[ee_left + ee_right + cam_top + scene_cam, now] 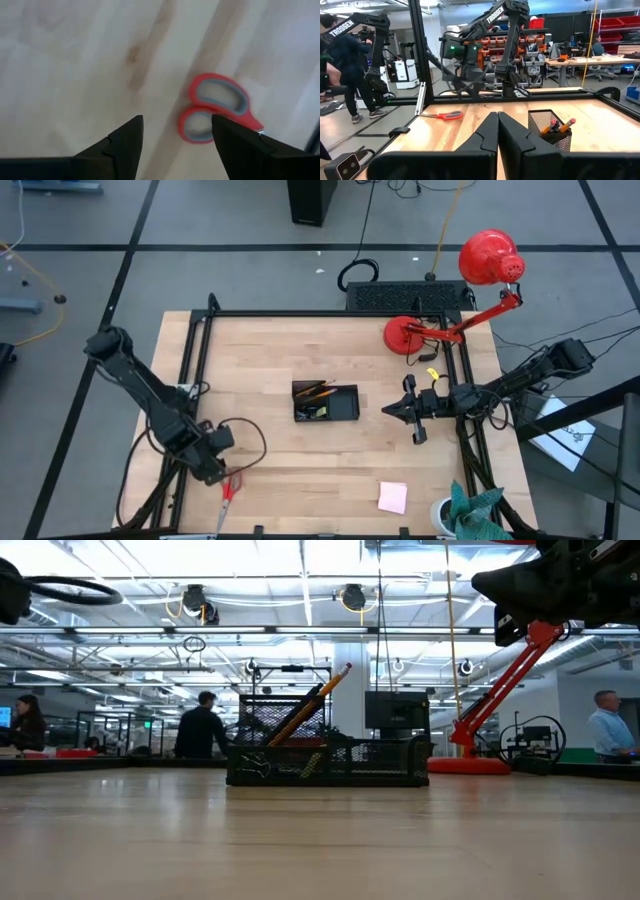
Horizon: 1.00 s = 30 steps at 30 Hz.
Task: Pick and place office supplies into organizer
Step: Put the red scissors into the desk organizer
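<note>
High view: left gripper [222, 473], lower left, fingers wide, above scissors [227, 491]. Right gripper [392, 411], centre right, fingers pressed together, empty. Organizer [325, 402], centre, holds pencils [318, 392]. Sticky pad [392, 498], lower right.

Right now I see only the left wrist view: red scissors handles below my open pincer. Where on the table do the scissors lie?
Observer: The scissors lie at the table's left side, close to the edge at the bottom of the high view.
Operator: Where is the organizer?
Observer: The organizer stands mid-table, to the right of the scissors, with orange pencils in it.
Operator: Is the right arm near it?
Observer: Yes. The right pincer is shut and hangs just right of the organizer, raised off the table.
</note>
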Motion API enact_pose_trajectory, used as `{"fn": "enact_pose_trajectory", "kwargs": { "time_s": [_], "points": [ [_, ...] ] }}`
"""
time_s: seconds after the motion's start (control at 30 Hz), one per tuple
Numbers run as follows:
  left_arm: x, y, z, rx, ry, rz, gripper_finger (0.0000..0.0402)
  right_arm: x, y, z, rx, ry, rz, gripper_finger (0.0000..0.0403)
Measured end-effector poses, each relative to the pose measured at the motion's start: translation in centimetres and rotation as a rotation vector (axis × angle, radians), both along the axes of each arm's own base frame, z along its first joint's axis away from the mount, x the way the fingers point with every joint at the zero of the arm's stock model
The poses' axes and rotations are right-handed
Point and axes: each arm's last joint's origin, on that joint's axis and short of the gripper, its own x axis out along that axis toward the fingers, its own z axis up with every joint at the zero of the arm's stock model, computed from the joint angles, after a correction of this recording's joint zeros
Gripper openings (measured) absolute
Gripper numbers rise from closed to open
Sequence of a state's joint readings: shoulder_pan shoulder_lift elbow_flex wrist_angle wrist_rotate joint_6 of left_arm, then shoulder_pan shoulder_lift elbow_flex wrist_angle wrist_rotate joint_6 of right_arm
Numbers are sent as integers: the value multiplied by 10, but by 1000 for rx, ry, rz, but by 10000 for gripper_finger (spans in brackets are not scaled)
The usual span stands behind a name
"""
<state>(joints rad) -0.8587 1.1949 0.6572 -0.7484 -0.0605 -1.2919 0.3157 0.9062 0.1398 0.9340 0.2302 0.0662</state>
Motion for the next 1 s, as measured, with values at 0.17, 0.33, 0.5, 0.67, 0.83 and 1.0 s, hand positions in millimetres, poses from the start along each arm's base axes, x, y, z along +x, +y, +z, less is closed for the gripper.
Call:
{"fn": "enact_pose_trajectory", "kwargs": {
  "time_s": [0.17, 0.33, 0.5, 0.67, 0.83, 1.0],
  "points": [
    [2, -7, -12, 13, 9, -10, 241, 0, 0, 0, -1, 1, 0, 0],
    [2, -14, -28, 61, 86, -5, 241, 0, 0, 0, 0, 3, 0, 0],
    [1, -22, -41, 51, 172, -16, 241, 0, 0, 0, 0, 4, 0, 0],
    [1, -25, -43, 42, 172, 5, 241, 0, 0, 0, 0, 4, 0, 0],
    [2, -26, -43, 45, 152, 69, 241, 0, 0, 0, 0, 4, 1, 0],
    [2, -27, -44, 56, 123, 118, 241, 0, 0, 0, 16, 6, 2, 0]
  ]
}}
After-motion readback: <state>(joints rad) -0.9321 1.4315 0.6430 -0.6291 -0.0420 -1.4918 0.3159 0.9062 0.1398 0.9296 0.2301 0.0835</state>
